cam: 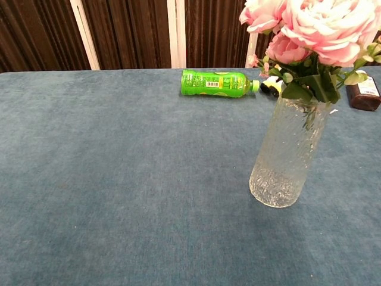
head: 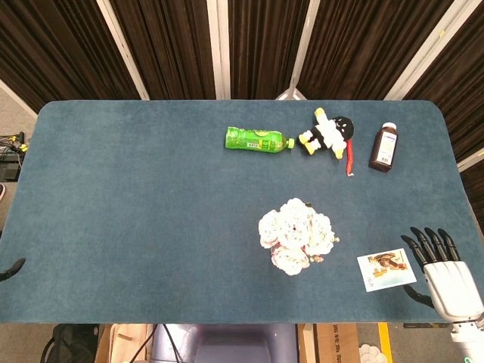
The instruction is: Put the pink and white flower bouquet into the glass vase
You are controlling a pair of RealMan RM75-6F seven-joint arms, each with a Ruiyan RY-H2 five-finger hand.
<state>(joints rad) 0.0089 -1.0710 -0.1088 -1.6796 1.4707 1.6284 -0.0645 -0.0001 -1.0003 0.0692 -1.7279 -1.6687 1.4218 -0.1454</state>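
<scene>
The pink and white flower bouquet (head: pixel 296 234) (cam: pixel 309 33) stands upright with its stems inside the tall textured glass vase (cam: pixel 287 152), right of the table's middle. From above, the blooms hide the vase. My right hand (head: pixel 444 274) hovers at the table's front right corner, well clear of the vase, fingers spread and holding nothing. Only a dark tip of my left hand (head: pixel 10 267) shows at the left edge of the head view; its fingers cannot be made out.
A green bottle (head: pixel 259 140) lies on its side at the back, with a black and white plush toy (head: pixel 328 134) and a brown medicine bottle (head: pixel 384 147) to its right. A picture card (head: pixel 386 269) lies flat beside my right hand.
</scene>
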